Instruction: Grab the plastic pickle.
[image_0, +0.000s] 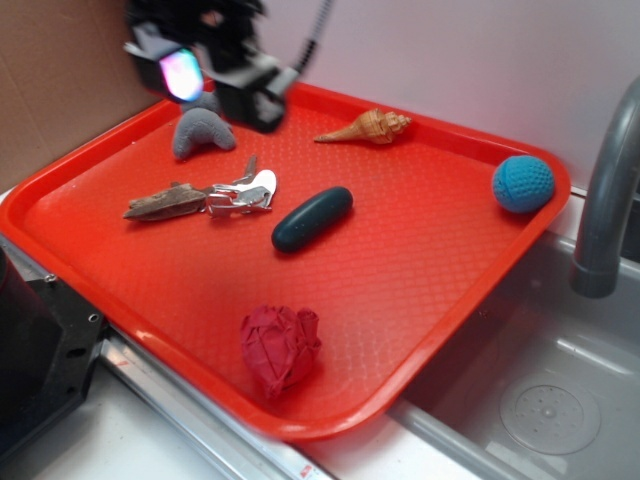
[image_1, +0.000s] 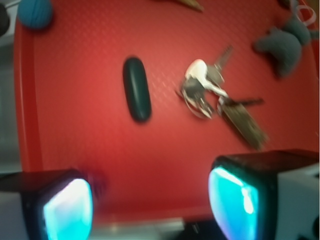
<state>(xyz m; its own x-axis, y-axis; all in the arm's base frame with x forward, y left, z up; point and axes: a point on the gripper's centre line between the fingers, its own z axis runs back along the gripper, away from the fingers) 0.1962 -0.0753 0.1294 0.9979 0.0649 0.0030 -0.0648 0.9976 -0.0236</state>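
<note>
The plastic pickle (image_0: 312, 218), a dark green oblong capsule, lies flat near the middle of the red tray (image_0: 420, 250). In the wrist view the pickle (image_1: 136, 88) lies upright in the frame, left of centre. My gripper (image_0: 215, 80) hovers above the tray, a short way from the pickle. Its jaws are wide open and hold nothing. In the wrist view the gripper (image_1: 155, 202) shows two glowing cyan pads (image_1: 235, 202) at the bottom with only bare tray between them.
On the tray: a bunch of keys (image_0: 242, 193) with a brown wooden piece (image_0: 165, 203), a grey plush (image_0: 203, 131) in the far left corner, a seashell (image_0: 370, 126), a blue knitted ball (image_0: 522, 183) and a crumpled red cloth (image_0: 279, 345). A sink (image_0: 540, 390) and faucet (image_0: 605, 200) stand right.
</note>
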